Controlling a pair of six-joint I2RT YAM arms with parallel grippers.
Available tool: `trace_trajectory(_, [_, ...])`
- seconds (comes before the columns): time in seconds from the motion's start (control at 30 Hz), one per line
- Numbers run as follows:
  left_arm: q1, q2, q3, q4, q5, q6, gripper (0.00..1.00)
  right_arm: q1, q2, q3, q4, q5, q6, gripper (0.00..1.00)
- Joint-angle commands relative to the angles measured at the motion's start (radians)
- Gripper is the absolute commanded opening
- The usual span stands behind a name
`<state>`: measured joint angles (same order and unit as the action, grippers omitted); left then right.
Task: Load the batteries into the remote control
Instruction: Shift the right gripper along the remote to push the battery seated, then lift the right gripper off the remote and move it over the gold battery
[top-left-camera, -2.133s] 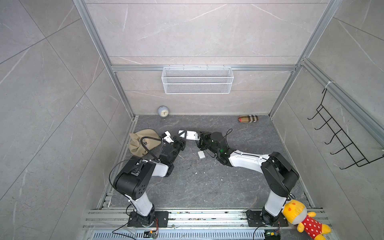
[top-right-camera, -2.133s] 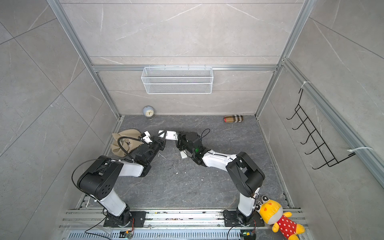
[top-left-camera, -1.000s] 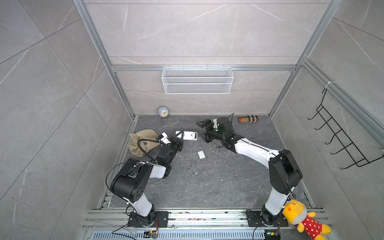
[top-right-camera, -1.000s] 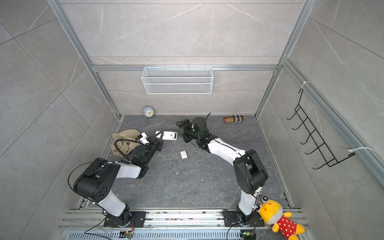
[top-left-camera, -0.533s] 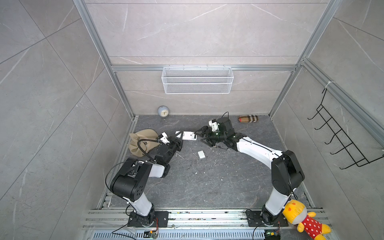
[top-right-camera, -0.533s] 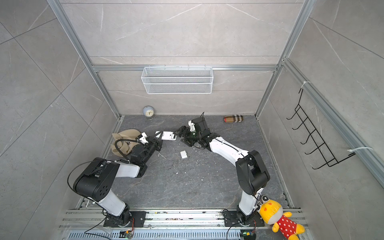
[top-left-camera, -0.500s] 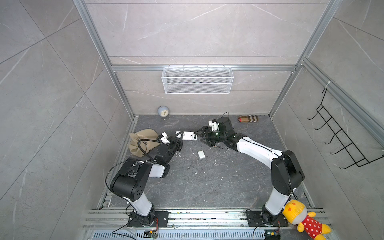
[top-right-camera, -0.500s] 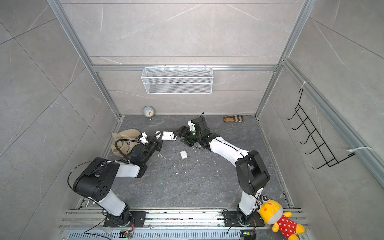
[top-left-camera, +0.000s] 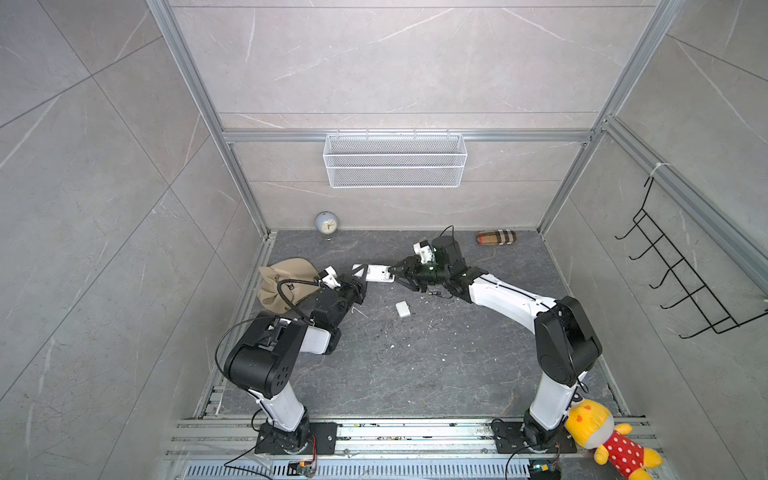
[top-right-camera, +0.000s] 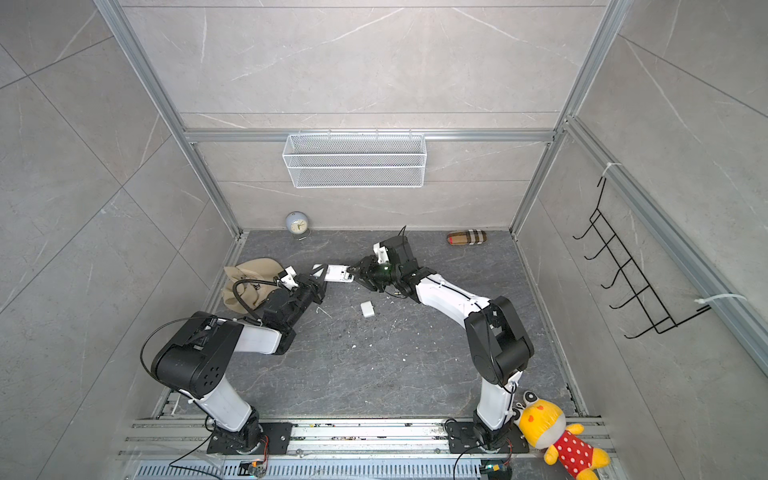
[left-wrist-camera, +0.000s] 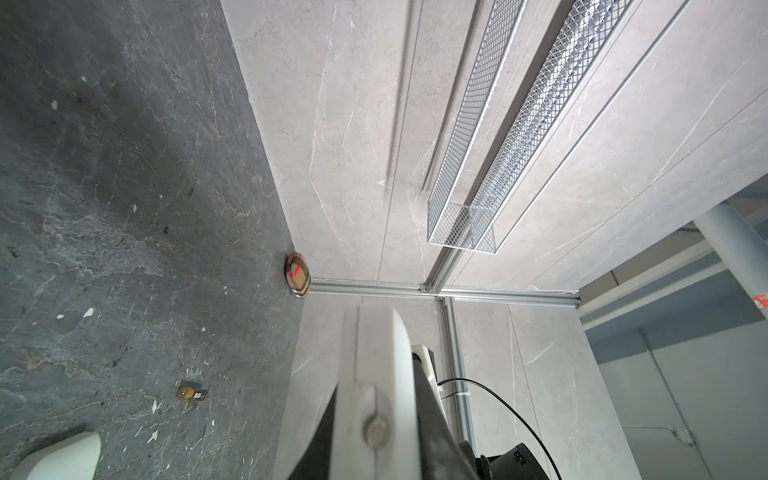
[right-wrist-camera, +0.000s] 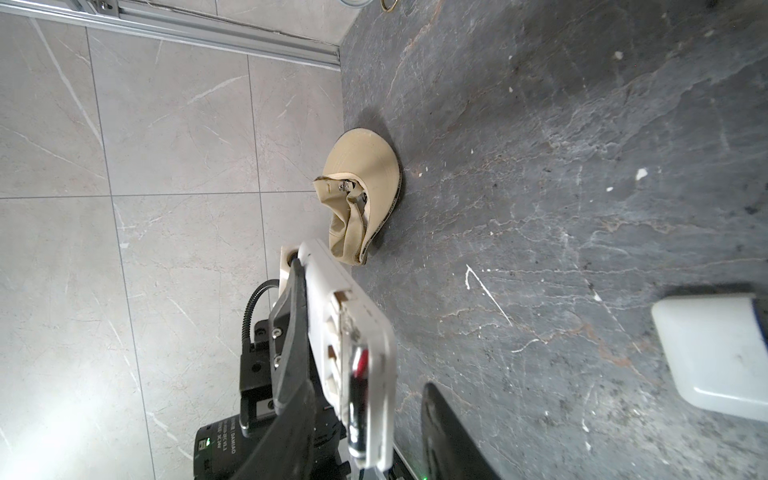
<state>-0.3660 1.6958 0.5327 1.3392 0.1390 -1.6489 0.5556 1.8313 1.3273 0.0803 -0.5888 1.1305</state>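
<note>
Right hand (top-left-camera: 395, 275) back at remote control (top-left-camera: 372, 273)

Nothing can be read. Lettering runs along the cap's (right-wrist-camera: 365, 166) edge band, white print marks a black motor (right-wrist-camera: 222, 436), and the clock (top-left-camera: 326, 222) shows a dial, but all are too small or blurred.

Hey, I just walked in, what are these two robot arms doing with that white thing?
The arms are working on a remote control. The left gripper is shut on one end and holds it off the floor. The right gripper is at the other end with its jaws open to either side, where one battery shows in the open compartment. The second battery lies loose on the floor, and so does the white cover.
</note>
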Motion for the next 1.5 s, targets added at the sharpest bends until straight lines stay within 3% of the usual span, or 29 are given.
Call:
trace_trajectory(0.0, [0.001,0.004,0.041,0.075,0.016,-0.002,0.0,-0.001,0.026,-0.004,0.026,-0.01,0.006,0.42])
trace_trajectory(0.3, [0.0,0.004,0.044,0.075,0.018,0.001,0.0,0.0,0.052,0.006,0.033,-0.009,0.015,0.34])
trace_trajectory(0.5, [-0.001,0.012,0.052,0.075,0.017,-0.001,0.0,-0.001,0.051,0.001,0.033,-0.011,0.012,0.18])
trace_trajectory(0.73, [-0.001,0.009,0.052,0.075,0.017,0.008,0.0,-0.001,0.054,0.005,0.029,-0.014,0.011,0.15])
trace_trajectory(0.8, [-0.001,0.002,0.042,0.075,0.011,0.013,0.0,0.0,0.048,0.007,0.014,-0.012,0.001,0.18])
trace_trajectory(0.93, [0.004,-0.005,0.021,0.075,0.006,0.026,0.0,-0.02,0.003,-0.015,-0.046,0.0,-0.05,0.51])
trace_trajectory(1.03, [0.019,0.004,0.005,0.073,0.038,0.046,0.0,-0.06,-0.059,-0.035,-0.158,0.016,-0.164,0.64])
trace_trajectory(1.13, [0.057,0.029,0.002,0.044,0.152,0.106,0.0,-0.114,-0.105,-0.027,-0.34,0.057,-0.31,0.66])
trace_trajectory(1.27, [0.096,0.067,-0.005,-0.008,0.295,0.223,0.0,-0.149,-0.131,-0.013,-0.541,0.226,-0.449,0.65])
trace_trajectory(1.47, [0.104,0.111,-0.023,0.017,0.322,0.353,0.0,-0.149,-0.094,-0.055,-0.588,0.403,-0.398,0.59])
